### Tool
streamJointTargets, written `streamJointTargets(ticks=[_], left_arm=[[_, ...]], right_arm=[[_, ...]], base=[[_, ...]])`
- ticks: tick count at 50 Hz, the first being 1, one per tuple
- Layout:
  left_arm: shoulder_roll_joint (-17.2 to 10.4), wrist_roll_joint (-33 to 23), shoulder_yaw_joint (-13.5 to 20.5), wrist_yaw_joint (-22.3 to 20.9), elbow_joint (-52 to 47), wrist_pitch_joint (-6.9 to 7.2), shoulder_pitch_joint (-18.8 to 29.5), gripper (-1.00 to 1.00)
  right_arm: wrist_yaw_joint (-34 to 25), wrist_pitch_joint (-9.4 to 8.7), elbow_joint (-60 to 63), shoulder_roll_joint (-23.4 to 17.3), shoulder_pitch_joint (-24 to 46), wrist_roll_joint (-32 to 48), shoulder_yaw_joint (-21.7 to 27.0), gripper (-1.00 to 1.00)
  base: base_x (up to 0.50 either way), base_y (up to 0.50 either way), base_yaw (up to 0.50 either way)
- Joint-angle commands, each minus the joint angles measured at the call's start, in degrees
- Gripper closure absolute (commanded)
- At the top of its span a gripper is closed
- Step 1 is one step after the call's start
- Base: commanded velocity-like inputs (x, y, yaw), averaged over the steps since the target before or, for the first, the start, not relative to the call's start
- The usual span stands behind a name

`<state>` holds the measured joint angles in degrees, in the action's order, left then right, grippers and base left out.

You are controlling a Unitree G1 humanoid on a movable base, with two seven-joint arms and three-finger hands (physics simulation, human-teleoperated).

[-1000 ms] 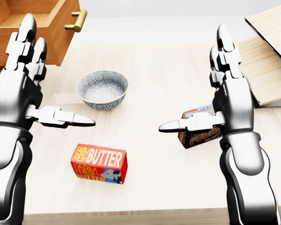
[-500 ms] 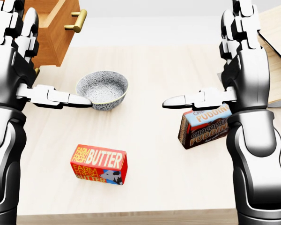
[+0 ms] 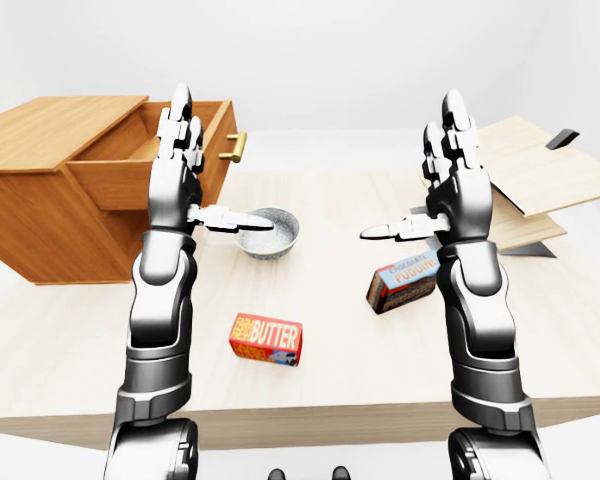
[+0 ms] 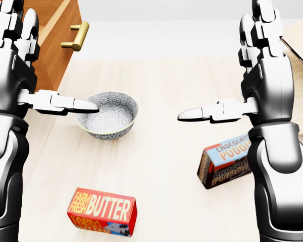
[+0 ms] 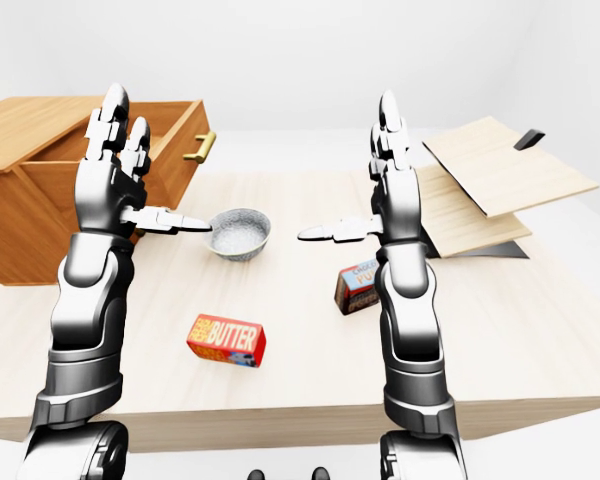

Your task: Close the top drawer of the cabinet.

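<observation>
The wooden cabinet (image 3: 50, 190) stands on the table at the left of the left-eye view. Its top drawer (image 3: 130, 165) is pulled out, and the drawer front carries a brass handle (image 3: 236, 147), which also shows in the head view (image 4: 74, 38). My left hand (image 3: 185, 175) is open with its fingers upright and thumb pointing right. It is raised in line with the open drawer, left of the handle and not gripping it. My right hand (image 3: 450, 180) is open and raised over the table's right half, holding nothing.
A patterned bowl (image 4: 107, 114) sits under my left thumb. A red butter box (image 4: 102, 212) lies near the bottom of the head view. A chocolate pudding box (image 4: 224, 161) lies beside my right forearm. Stacked wooden boards (image 3: 525, 170) lie at the right.
Both hands have risen, fingers still spread. The whole head picture has shifted down and grown slightly, so the camera has moved; bowl and boxes keep their places on the table.
</observation>
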<state>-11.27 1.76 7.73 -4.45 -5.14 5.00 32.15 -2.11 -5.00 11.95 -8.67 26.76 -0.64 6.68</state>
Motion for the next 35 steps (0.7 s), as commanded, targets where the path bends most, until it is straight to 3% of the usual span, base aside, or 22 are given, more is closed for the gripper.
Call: streamJointTargets(ticks=[1, 27, 35], left_arm=[[-0.07, -0.22, -0.07, 0.10, 0.32, 0.00, 0.02, -1.00], [-0.02, -0.03, -0.06, 0.15, 0.12, 0.00, -0.04, -1.00], [0.12, -0.26, -0.35, -0.82, -0.81, 0.00, -0.96, -1.00]], right_arm=[[-0.29, 0.00, -0.10, -0.10, -0.57, 0.31, 0.14, -1.00], [-0.99, 0.00, 0.89, 0.54, -2.41, 2.37, -0.32, -1.00], [-0.80, 0.00, 1.20, 0.62, -3.27, 2.89, -0.29, -1.00]], base=[[0.30, 0.00, 0.00], [0.30, 0.00, 0.00], [0.00, 0.00, 0.00]])
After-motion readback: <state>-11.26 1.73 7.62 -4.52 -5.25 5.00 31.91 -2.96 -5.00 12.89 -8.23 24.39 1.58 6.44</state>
